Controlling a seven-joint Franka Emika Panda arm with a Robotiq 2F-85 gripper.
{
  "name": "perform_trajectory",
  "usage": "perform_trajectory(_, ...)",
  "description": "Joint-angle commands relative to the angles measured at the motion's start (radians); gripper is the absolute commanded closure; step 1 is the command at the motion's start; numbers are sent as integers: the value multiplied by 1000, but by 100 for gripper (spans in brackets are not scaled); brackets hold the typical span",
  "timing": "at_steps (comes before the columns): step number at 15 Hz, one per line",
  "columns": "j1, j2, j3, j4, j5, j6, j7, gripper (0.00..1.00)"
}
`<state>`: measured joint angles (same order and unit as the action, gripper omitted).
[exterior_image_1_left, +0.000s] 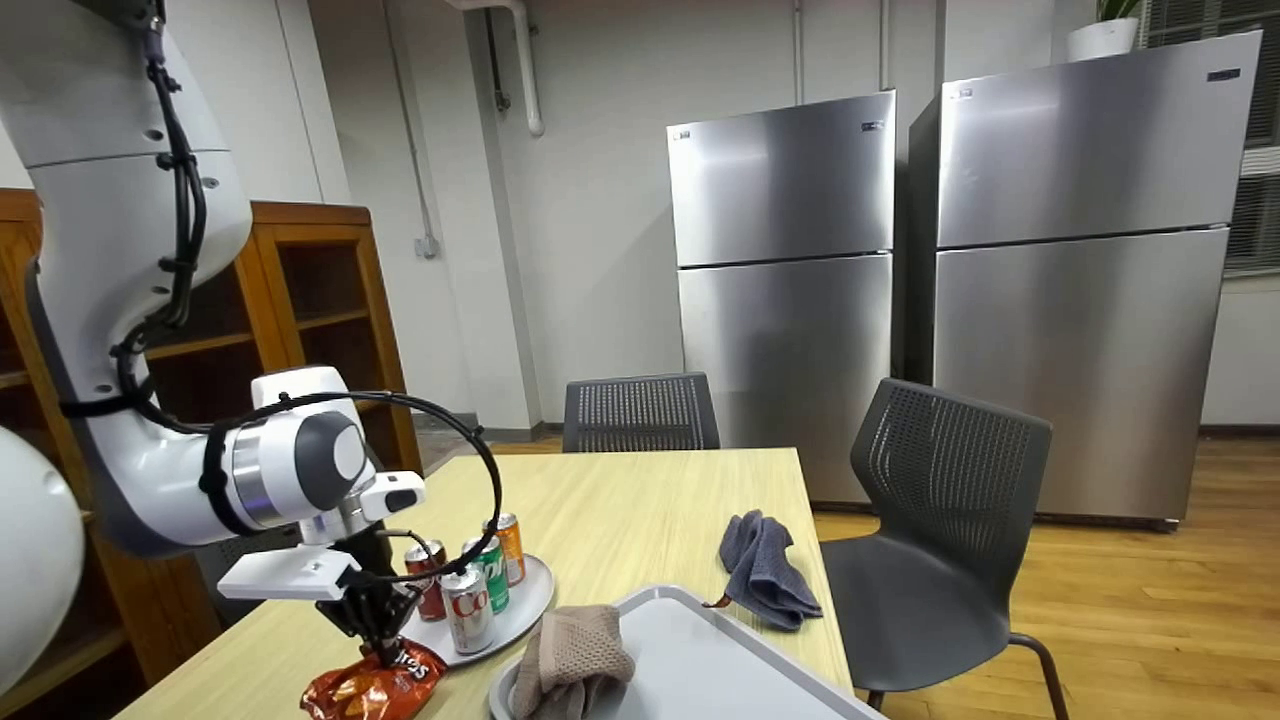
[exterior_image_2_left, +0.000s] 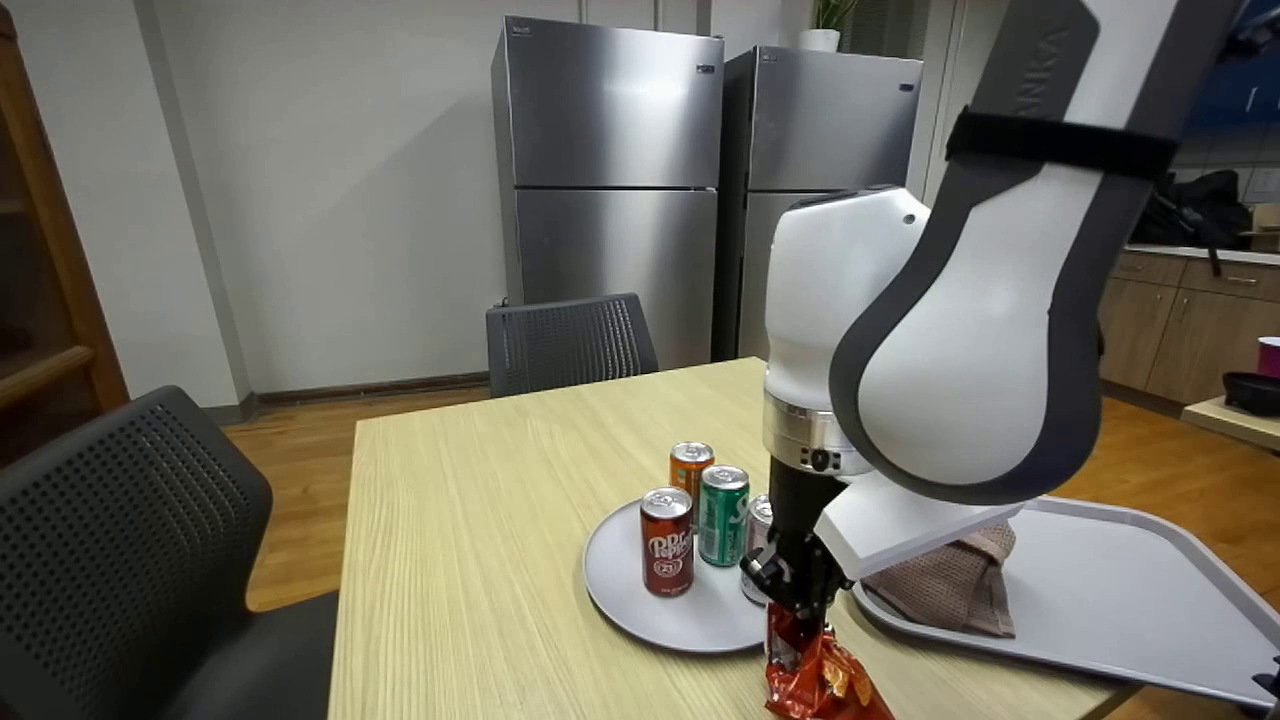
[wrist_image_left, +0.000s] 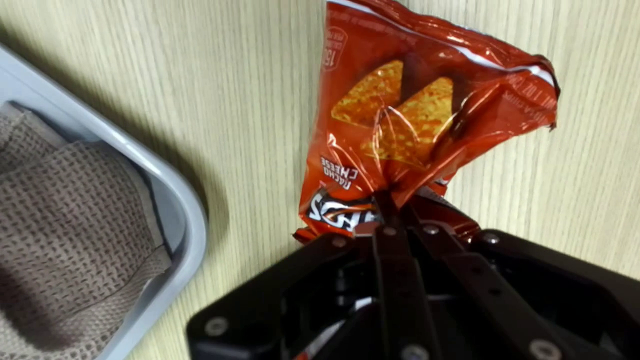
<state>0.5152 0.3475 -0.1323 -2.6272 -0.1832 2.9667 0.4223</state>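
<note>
The pincer (wrist_image_left: 395, 206) is clamped, fingertips drawn tight together, and caught between them is a fold of the red chip bag (wrist_image_left: 390, 100)! Look at those creases, fanning out from the pinch across the printed front. It's an off-centre bite, close by the white lettering: in the wrist view most of the bag spreads out ahead of the tips, with a crumpled bit poking out beside them. In both exterior views the bag sits right below the pincer, low at the pale table (exterior_image_2_left: 480, 560); whether its whole underside touches the wood, I can't tell. Just beside it, the round plate (exterior_image_2_left: 625, 605), carrying a dark red can (exterior_image_2_left: 667, 550), an orange can (exterior_image_2_left: 690, 465), a green can (exterior_image_2_left: 722, 520) and a silver can (exterior_image_1_left: 467, 612). And near the bag, but apart from it, there's the grey tray (wrist_image_left: 197, 225), a brown cloth (wrist_image_left: 75, 215) bunched up in its rounded corner!
</note>
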Motion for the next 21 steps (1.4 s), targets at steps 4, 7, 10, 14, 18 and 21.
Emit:
perform_trajectory(4, 39, 10, -19, 33, 2, -132, 116, 100)
perform_trajectory(7, 24, 21, -12, 49, 5, -153, 155, 100)
perform_trajectory(10, 19, 36, -17, 70, 2, -163, 196, 100)
perform_trajectory(14, 19, 56, -28, 92, -2, -165, 242, 100)
perform_trajectory(18, 14, 65, -27, 106, 0, -179, 264, 68)
perform_trajectory(21, 1, 49, -20, 105, -1, -190, 257, 45)
